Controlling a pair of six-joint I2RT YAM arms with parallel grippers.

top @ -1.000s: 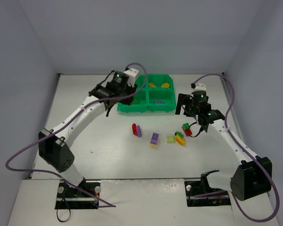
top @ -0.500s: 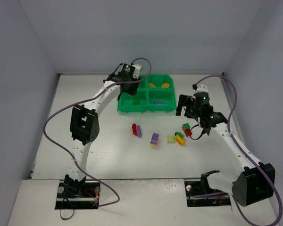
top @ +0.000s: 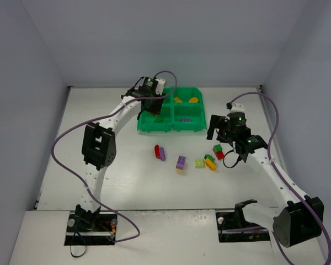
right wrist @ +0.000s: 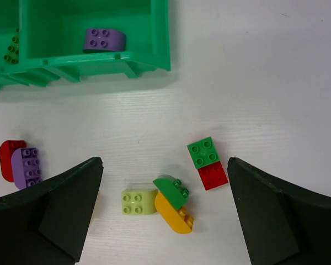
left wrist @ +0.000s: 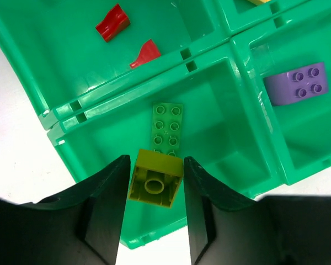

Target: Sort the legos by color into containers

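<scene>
The left claw (left wrist: 154, 165), seemingly clamped on a yellow brick (left wrist: 156, 179), hangs directly over the tray's (left wrist: 71, 160) near-left compartment (left wrist: 215, 127), where a green brick (left wrist: 167, 130) lies lengthwise just beyond it (the right claw (right wrist: 163, 160), spread wide, hovers above loose bricks (right wrist: 171, 199) in front of the tray).

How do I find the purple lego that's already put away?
Find the bright green tray at the far side of the table. Look in its near right compartment: the purple lego lies there alone, the only purple one inside the tray.
</scene>
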